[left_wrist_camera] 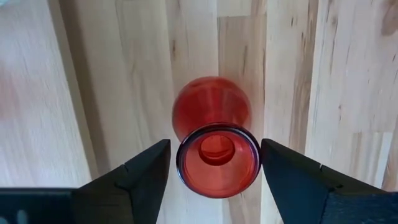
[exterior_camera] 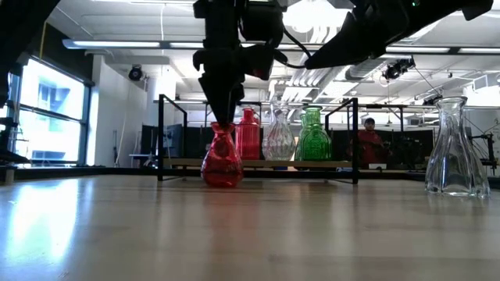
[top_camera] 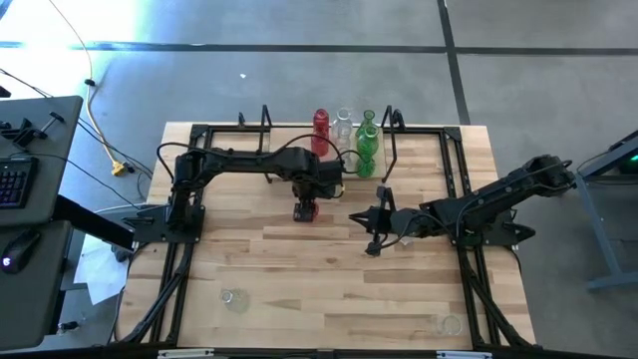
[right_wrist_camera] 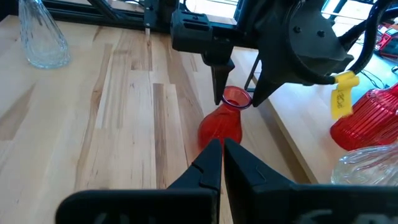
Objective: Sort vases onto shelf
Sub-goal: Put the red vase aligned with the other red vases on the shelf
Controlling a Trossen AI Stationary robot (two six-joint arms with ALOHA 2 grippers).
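The left claw (left_wrist_camera: 214, 163) hangs over the red vase (left_wrist_camera: 214, 140) on the tabletop (top_camera: 299, 269) before the shelf (top_camera: 419, 160), fingers spread either side of its rim, apparently touching nothing. An off-centre squeeze could tip it. The right claw (right_wrist_camera: 222, 152), pinched narrow and empty, waits nearby.

My matt black left gripper (left_wrist_camera: 217, 171) straddles a glossy red glass vase (left_wrist_camera: 214, 134) (smooth, translucent) on the pale, satin-finished wood-plank table (left_wrist_camera: 93, 93); the shelf (exterior_camera: 258, 164) frames are black metal.
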